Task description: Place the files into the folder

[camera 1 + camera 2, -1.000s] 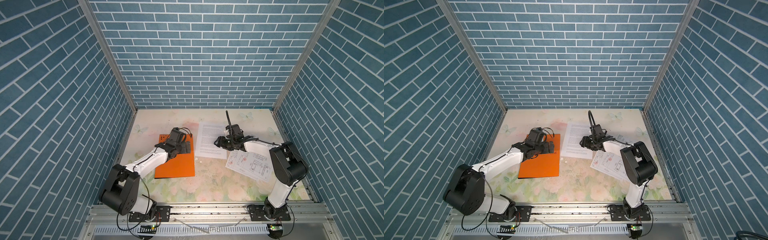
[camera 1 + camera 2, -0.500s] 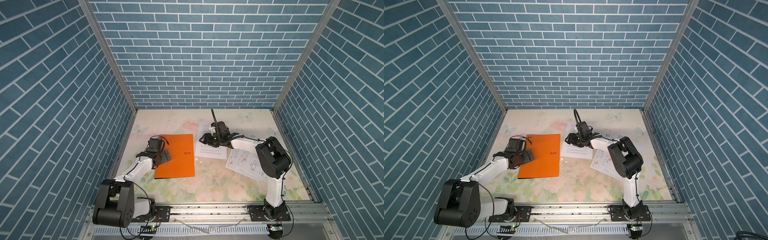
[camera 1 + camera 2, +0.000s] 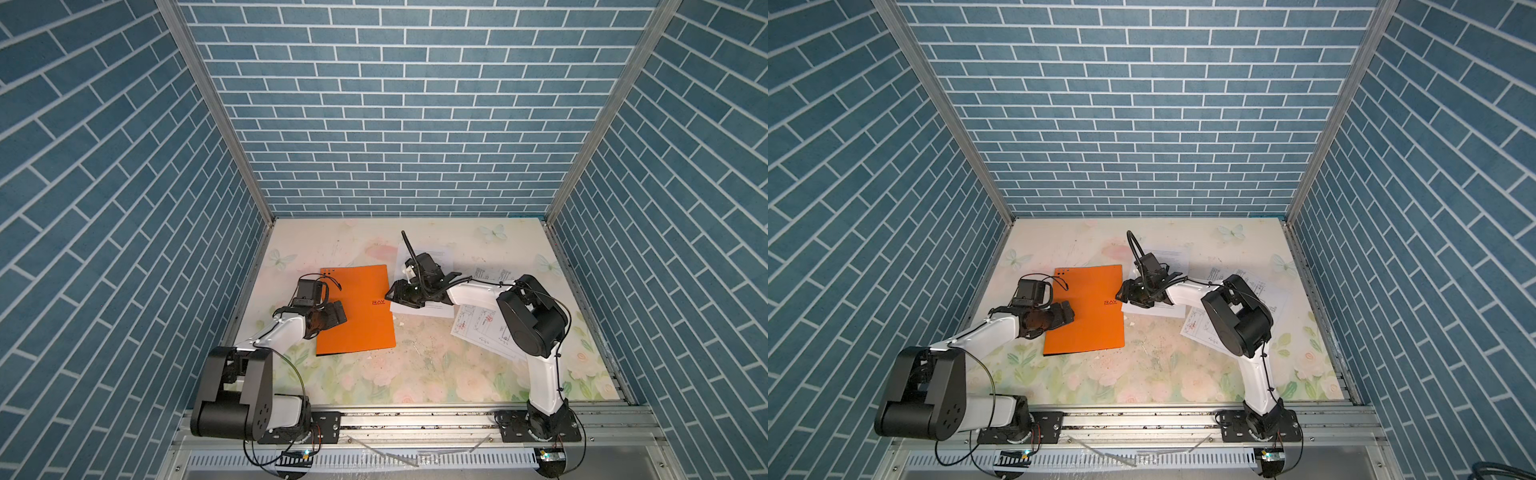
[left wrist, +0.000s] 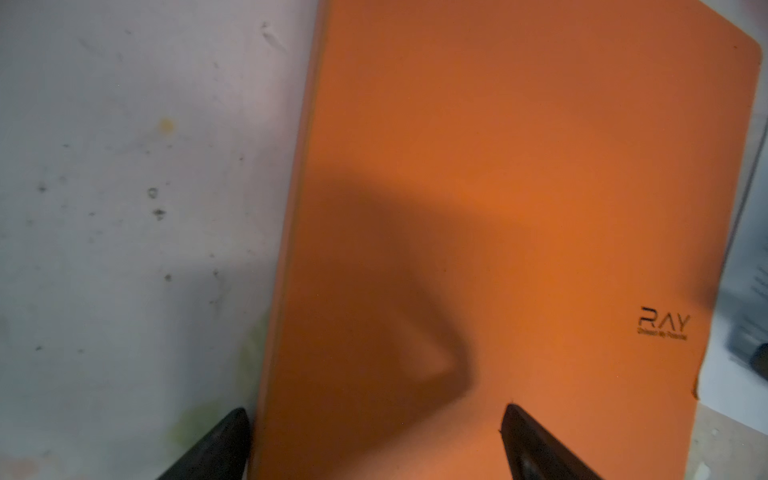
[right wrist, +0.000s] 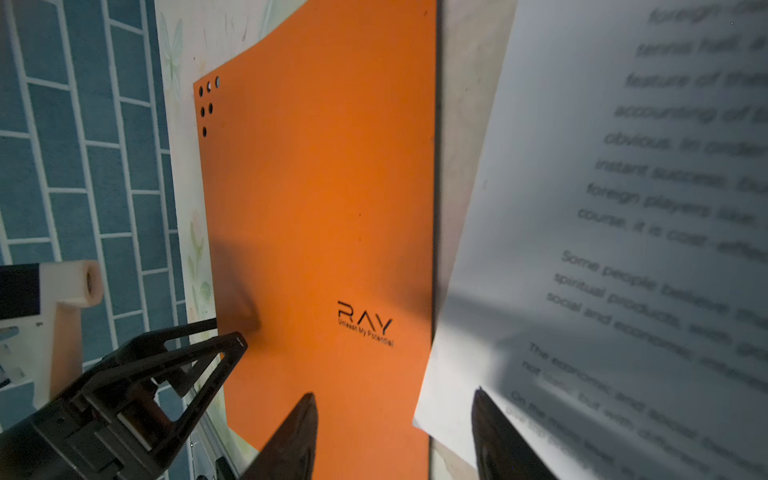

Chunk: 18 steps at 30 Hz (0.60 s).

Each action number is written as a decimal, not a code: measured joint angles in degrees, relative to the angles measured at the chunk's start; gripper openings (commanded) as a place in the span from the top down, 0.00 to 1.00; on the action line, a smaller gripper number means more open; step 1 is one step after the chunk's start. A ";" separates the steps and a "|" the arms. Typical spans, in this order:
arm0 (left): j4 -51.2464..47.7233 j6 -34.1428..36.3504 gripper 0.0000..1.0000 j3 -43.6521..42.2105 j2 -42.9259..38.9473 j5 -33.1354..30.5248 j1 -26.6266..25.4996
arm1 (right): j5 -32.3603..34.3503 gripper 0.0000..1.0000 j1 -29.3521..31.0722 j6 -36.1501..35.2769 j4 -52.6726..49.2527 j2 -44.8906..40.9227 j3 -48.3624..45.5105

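Floral tabletop, blue brick-print walls all round. I see the folder lying shut, orange side up, left of centre. L gripper is spread wide, low over the folder's left edge: one tip over bare table, the other over the cover, nothing gripped. R gripper has its tips apart approx. mid-width, empty, one above the folder, one above the text sheet, which lies just beside the folder's right edge. Drawing sheets overlap further right, partly under the R arm.
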 measured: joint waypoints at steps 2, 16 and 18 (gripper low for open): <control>0.61 0.00 0.07 -0.02 0.00 1.75 0.00 | -0.07 0.42 0.07 0.00 0.00 0.00 -0.17; 4.70 -0.79 0.12 -1.18 0.31 5.95 -1.31 | 2.75 0.42 -1.79 -1.11 -1.46 -3.34 -5.84; 5.51 -1.16 0.13 -1.20 0.74 6.25 -1.42 | 3.23 0.41 -3.06 -1.44 -1.62 -4.66 -7.50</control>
